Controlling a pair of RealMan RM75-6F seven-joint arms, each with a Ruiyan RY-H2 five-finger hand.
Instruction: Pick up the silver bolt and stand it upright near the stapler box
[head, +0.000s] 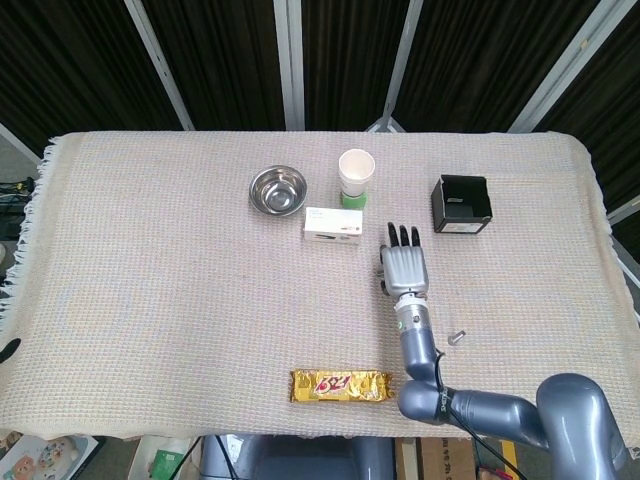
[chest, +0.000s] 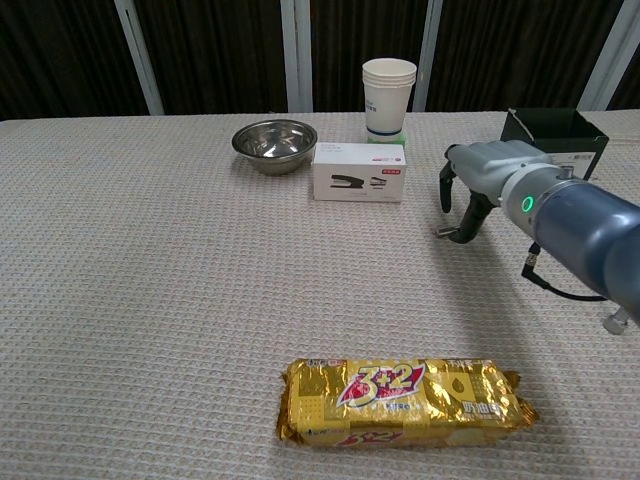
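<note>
Beige woven cloth (head: 150, 260) covers the whole table, with dark curtains behind it. At the far middle sit a steel bowl (head: 278, 189), a paper cup (head: 354, 176) and, just near of them, the white stapler box (head: 333, 224); a black open box (head: 461, 204) stands further right. A yellow snack packet (head: 341, 385) lies at the near edge. The right hand (head: 404, 268) hangs over the cloth to the right of the stapler box, palm down, fingers apart and holding nothing. The silver bolt (head: 458, 338) lies on its side on the cloth, near and right of that hand and apart from it, its long axis slanting from near-left to far-right. Which end is the head is too small to tell.
</note>
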